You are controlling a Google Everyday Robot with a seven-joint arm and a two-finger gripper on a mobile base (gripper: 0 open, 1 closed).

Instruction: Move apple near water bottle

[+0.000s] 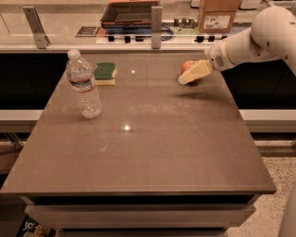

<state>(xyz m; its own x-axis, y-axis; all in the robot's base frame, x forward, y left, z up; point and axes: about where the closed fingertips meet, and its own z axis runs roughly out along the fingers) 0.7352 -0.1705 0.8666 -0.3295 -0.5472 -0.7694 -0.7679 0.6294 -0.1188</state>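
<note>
The apple [187,66], small and red-orange, is at the table's far right, partly hidden behind my gripper [191,74]. The gripper reaches in from the right on a white arm, with its cream tip across the front of the apple. The apple rests on the table and is not held. The water bottle [83,86], clear and ribbed with a white cap and a red label band, stands upright at the far left of the table, well apart from the apple.
A green-and-yellow sponge [105,74] lies just right of the bottle near the table's back edge. A counter behind the grey table [138,152] holds a dark tray [127,13] and a cardboard box [217,15]. Metal posts [156,27] stand along the back.
</note>
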